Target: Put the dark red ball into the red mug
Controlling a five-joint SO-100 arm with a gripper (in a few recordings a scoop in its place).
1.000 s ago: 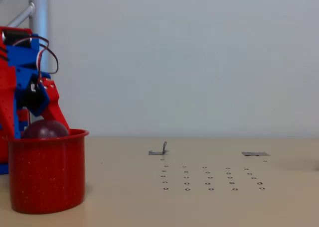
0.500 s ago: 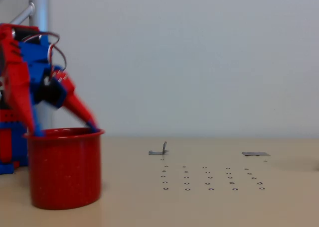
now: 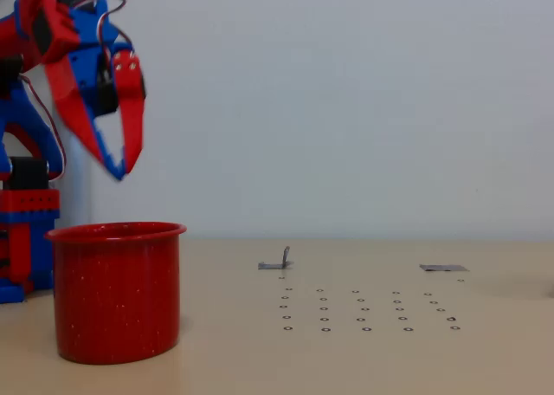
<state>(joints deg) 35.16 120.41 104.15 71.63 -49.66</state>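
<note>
Your gripper [image 3: 121, 168] is hanging above the red mug [image 3: 117, 291] at the near left of the table [image 3: 363, 360], its fingers fully closed, holding nothing.

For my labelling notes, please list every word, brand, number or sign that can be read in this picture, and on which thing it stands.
None can be read. The bright red speckled enamel mug bears only white speckles, the red-and-blue gripper no marking, and the beige table only small dark ring marks and two grey tabs.
</note>
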